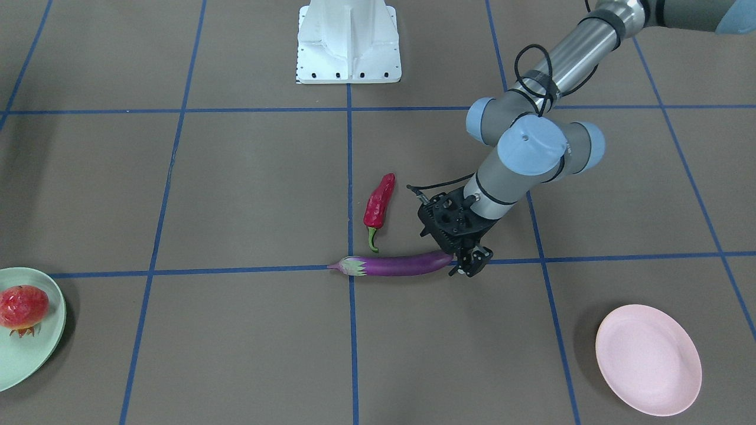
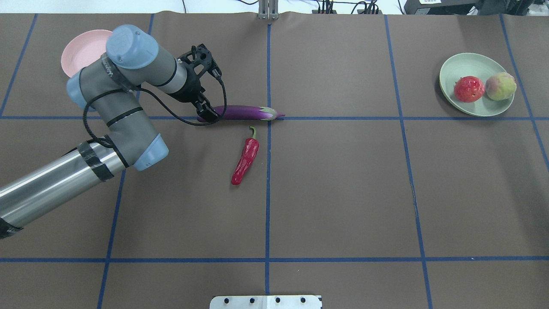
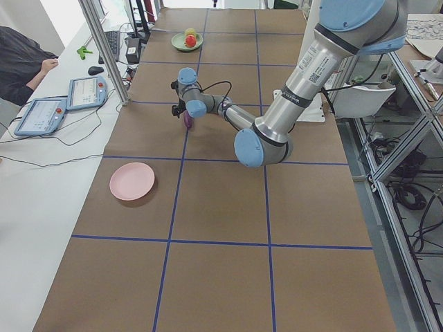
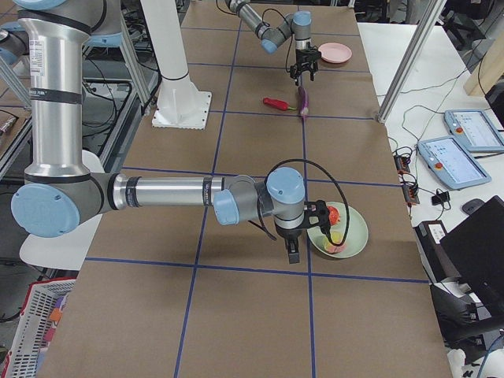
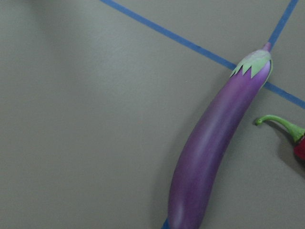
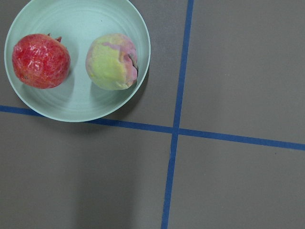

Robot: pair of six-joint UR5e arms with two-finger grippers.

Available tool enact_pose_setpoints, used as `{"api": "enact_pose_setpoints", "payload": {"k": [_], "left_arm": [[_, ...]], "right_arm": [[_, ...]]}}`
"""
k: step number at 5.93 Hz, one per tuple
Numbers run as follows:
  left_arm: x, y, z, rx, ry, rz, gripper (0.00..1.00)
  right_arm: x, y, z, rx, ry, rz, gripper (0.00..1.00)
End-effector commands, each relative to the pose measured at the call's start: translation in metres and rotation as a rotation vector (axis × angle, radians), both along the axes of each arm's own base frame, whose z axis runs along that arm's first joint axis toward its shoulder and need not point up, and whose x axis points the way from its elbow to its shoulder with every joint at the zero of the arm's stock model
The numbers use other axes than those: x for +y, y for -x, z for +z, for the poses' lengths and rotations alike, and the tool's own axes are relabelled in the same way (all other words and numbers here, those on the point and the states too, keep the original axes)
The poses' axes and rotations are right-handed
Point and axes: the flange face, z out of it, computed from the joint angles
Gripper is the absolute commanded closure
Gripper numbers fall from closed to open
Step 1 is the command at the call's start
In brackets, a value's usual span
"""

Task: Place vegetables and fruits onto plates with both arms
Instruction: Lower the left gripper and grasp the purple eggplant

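Observation:
The purple eggplant (image 2: 244, 112) lies on the table along a blue line, with the red chili pepper (image 2: 245, 161) just beside it. My left gripper (image 1: 471, 264) is low at the eggplant's blunt end and looks open; the eggplant (image 5: 209, 152) fills the left wrist view and no fingers show there. The pink plate (image 2: 79, 51) is empty, beyond the left arm. The mint green plate (image 2: 469, 64) holds the pomegranate-like fruit (image 2: 469, 89) and the peach (image 2: 500, 86). My right gripper (image 4: 294, 256) shows only in the exterior right view, beside the green plate (image 6: 81, 19); I cannot tell its state.
The white robot base (image 1: 348, 41) stands at the table's robot side. Blue tape lines grid the brown table cover. Tablets (image 3: 69, 93), cables and a metal post sit along the operators' side, where a person's arm shows.

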Motion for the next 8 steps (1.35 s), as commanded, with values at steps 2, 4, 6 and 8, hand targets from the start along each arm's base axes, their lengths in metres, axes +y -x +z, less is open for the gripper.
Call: {"api": "enact_pose_setpoints", "payload": {"k": [2,4,6,8], "left_arm": [[-0.015,-0.021,0.004,-0.071,-0.090,0.021,0.01],[-0.013,-0.029,0.012,-0.092,-0.102,0.025,0.01],[-0.005,-0.038,0.019,-0.108,-0.089,0.040,0.20],[-0.017,-0.020,0.016,-0.211,0.006,0.006,1.00]], "right_arm": [[-0.001,0.001,-0.001,0.000,-0.004,-0.001,0.00],[-0.002,0.001,-0.001,0.001,-0.003,-0.001,0.00],[-0.002,0.002,-0.001,0.001,-0.003,-0.003,0.00],[-0.003,0.003,-0.002,0.000,-0.004,-0.005,0.00]]}}
